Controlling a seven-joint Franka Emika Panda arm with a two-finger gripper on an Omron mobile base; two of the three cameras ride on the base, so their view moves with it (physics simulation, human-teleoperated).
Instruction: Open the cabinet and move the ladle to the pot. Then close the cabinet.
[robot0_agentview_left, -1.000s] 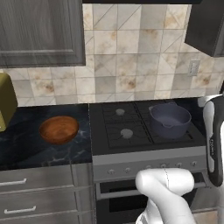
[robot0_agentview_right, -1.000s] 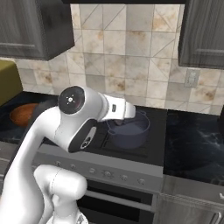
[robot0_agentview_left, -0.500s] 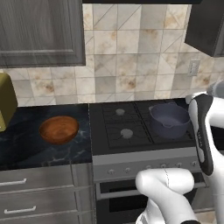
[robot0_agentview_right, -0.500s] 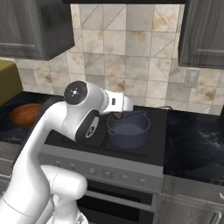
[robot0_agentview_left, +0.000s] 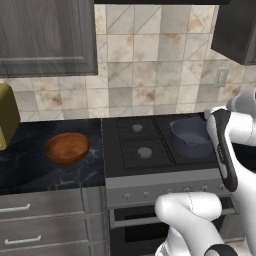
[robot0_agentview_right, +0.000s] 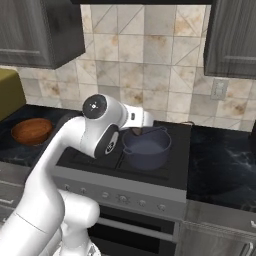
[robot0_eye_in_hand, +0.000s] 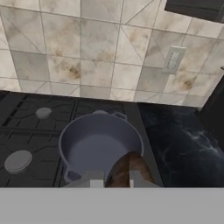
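Ladle (robot0_eye_in_hand: 127, 171): a brown wooden piece is seen in the hand view between the fingers, at the pot's 5 o'clock rim; its bowl end cannot be made out.
Fingers (robot0_eye_in_hand: 97, 180): drawn together and clamped on the ladle, shown as two pale tips at 6 o'clock of the hand view.
Gripper (robot0_agentview_right: 138, 131): held just above the pot's 11 o'clock rim in the right base view, with a small brown tip seen beneath it.
Pot (robot0_eye_in_hand: 100, 145): dark bluish-grey, upright on a burner of the stove (robot0_agentview_left: 128, 150); in the left base view it is partly hidden by the arm.
Burners: two round caps are seen at 9 o'clock of the pot in the hand view.
Bowl (robot0_agentview_left: 67, 148): reddish-brown, set on the dark counter (robot0_agentview_left: 30, 167), well apart from the pot, at 9 o'clock of the stove.
Cabinet (robot0_agentview_left: 47, 37): its door is seen shut, at 11 o'clock of the left base view.
Outlet (robot0_eye_in_hand: 173, 59): mounted on the tiled wall, at 1 o'clock of the pot.
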